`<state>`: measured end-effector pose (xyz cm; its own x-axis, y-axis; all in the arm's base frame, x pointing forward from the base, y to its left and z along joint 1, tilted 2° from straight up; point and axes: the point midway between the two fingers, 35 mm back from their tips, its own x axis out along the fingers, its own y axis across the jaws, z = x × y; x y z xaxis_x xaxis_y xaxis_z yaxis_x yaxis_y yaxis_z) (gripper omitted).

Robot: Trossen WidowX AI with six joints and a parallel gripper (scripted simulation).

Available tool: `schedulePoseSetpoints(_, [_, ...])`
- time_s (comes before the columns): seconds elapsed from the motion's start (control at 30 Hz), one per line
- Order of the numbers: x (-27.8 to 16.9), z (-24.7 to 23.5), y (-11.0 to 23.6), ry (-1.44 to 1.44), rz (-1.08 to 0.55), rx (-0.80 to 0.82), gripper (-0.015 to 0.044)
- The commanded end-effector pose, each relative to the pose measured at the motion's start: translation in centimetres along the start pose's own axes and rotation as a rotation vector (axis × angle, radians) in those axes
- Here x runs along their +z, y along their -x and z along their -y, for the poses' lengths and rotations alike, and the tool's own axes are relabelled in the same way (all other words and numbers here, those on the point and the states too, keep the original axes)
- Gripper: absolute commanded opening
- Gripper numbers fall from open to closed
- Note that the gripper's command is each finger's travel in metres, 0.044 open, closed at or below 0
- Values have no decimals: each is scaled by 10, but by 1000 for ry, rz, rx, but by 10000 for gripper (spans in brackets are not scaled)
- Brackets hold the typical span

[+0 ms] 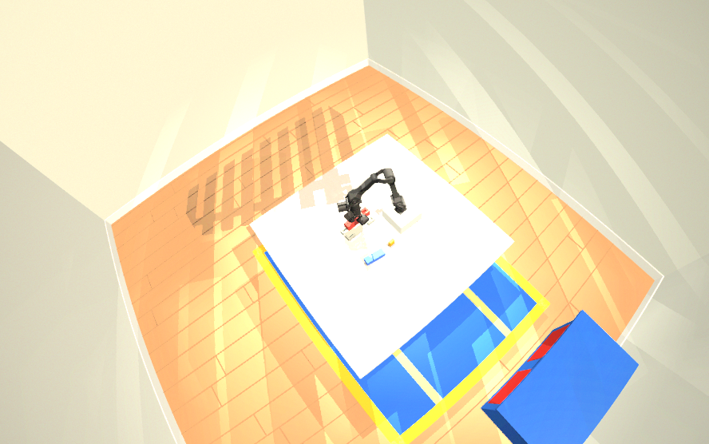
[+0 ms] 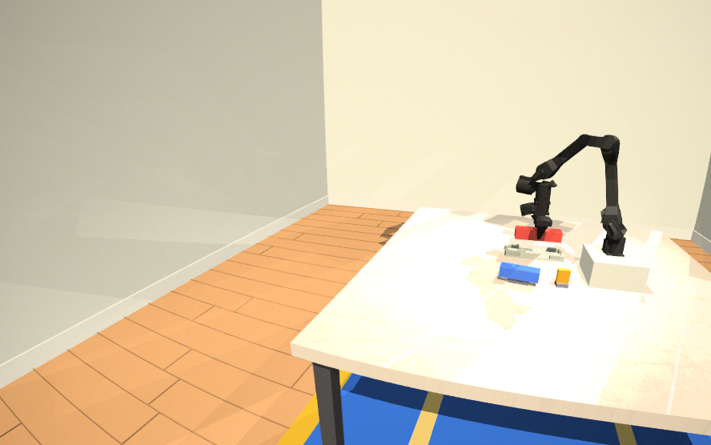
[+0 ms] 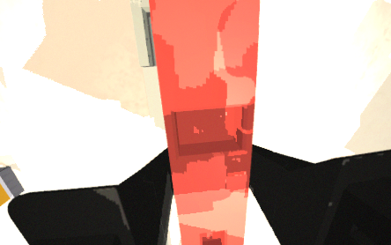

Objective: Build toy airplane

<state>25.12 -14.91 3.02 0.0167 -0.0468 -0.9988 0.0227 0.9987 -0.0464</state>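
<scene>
My gripper (image 2: pixel 540 235) (image 3: pixel 211 169) points down and is shut on the red fuselage (image 1: pixel 349 224) (image 2: pixel 524 232) (image 3: pixel 194 75), gripping its sides. The larger socket and the smaller one near the end face up in the wrist view. The fuselage hangs level above the pale grey jig cradle (image 1: pixel 351 236) (image 2: pixel 532 252) (image 3: pixel 143 53), which peeks out along its left side in the wrist view; the rest is hidden there. The blue wing (image 1: pixel 374 256) (image 2: pixel 519 273) lies on the table in front of the cradle. The orange tail fin (image 1: pixel 391 242) (image 2: pixel 563 275) (image 3: pixel 3 194) stands beside it on a grey base.
The arm stands on a white block (image 1: pixel 402 222) (image 2: pixel 615 274) right of the cradle and tail fin in the exterior view. The white table (image 1: pixel 366 324) (image 2: pixel 419 314) stands over a blue and yellow mat. A blue and red box (image 1: pixel 570 376) is beyond the table.
</scene>
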Motion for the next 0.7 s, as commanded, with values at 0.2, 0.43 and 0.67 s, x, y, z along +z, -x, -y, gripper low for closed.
schedulePoseSetpoints(0.2, [0, 1, -1, 10, 2, 2, 197])
schedulePoseSetpoints(0.43, [0, 1, -1, 10, 2, 2, 197])
schedulePoseSetpoints(0.67, [0, 1, -5, 10, 2, 2, 197])
